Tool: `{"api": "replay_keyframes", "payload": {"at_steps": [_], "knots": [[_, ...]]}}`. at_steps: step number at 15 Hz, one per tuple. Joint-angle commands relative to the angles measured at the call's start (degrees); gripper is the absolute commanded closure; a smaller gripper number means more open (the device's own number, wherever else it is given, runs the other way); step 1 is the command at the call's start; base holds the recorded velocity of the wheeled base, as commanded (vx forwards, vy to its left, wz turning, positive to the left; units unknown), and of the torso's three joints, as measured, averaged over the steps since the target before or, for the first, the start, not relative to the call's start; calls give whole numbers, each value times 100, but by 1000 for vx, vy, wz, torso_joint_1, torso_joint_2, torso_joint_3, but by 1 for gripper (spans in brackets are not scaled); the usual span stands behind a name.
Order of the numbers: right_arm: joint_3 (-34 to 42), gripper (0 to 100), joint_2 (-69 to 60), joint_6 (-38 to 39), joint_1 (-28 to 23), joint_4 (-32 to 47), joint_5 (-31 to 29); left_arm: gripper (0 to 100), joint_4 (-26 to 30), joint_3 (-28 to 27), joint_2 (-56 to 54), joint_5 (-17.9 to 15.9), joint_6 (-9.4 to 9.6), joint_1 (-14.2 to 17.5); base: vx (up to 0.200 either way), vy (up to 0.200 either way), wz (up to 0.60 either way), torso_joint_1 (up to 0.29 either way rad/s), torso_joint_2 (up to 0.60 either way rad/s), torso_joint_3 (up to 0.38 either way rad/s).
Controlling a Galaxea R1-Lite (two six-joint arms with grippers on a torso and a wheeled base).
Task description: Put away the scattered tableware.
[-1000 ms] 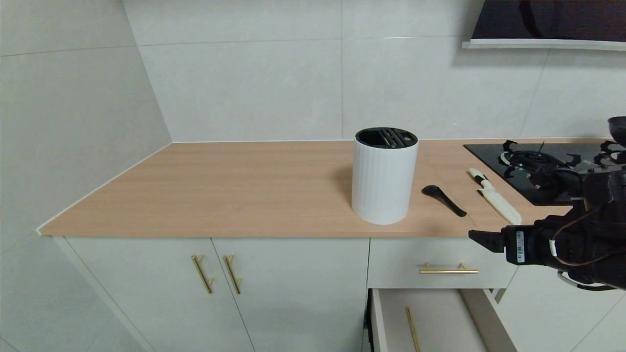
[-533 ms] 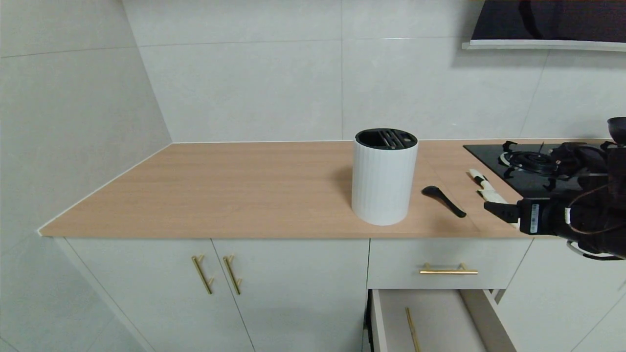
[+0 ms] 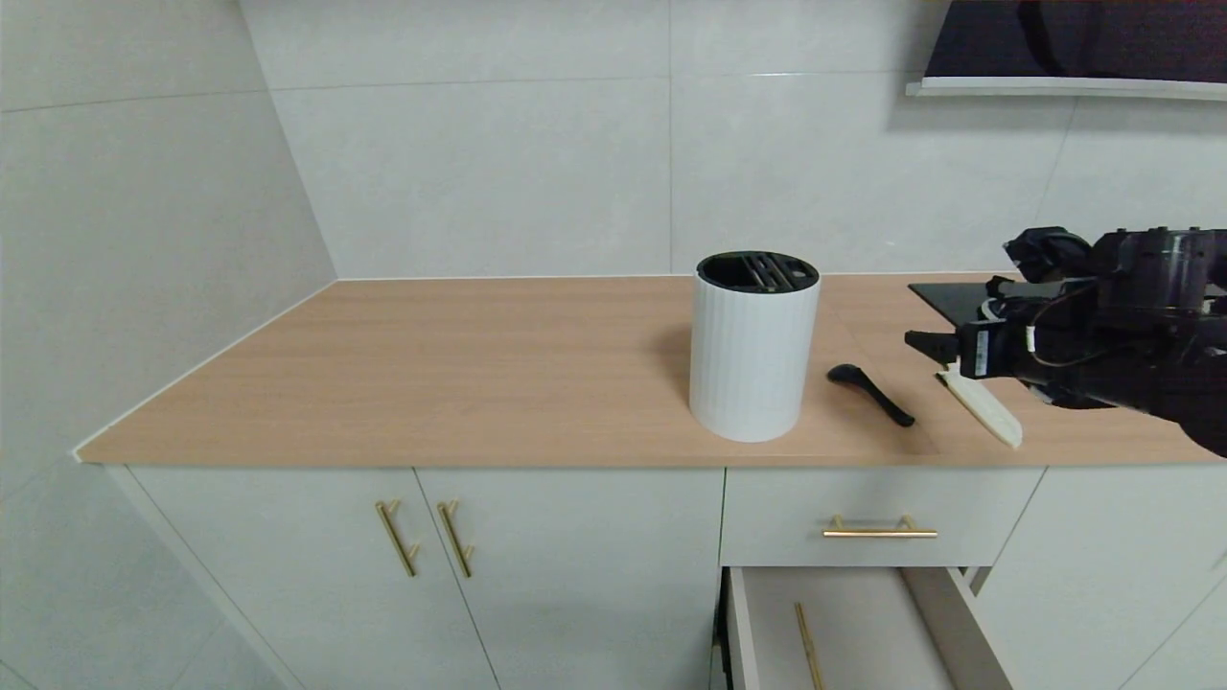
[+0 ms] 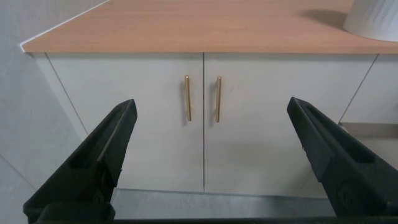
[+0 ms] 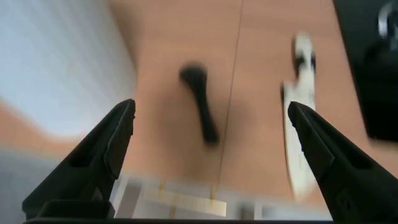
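Right gripper [image 5: 209,107], jaws gaping empty, is hovering near the slim black plastic-looking spoon [image 3: 868,388]: likely light, rigid; pinch mid-handle.

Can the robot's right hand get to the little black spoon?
Probably yes. The right hand hangs open over the counter close to the black spoon, with nothing between them. The white knife lies off to the side.
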Motion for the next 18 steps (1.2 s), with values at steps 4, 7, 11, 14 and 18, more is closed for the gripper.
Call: {"api": "replay_keyframes", "payload": {"at_steps": [4,7,11,14,18], "knots": [[-466,0,1320,-23,-31,-400,674,0,-1,0,9,2,0,4,0,0,0,0,0,0],[-457,0,1504,-14,-145,-383,1140,0,-1,0,0,2,0,4,0,0,0,0,0,0],[-501,0,1733,-41,-145,-400,1104,0,-1,0,9,2,0,4,0,0,0,0,0,0],[-510,0,1918,-190,-145,-418,893,0,-1,0,9,2,0,4,0,0,0,0,0,0],[-686,0,2304,-234,-224,-682,683,0,-1,0,9,2,0,4,0,0,0,0,0,0]]}}
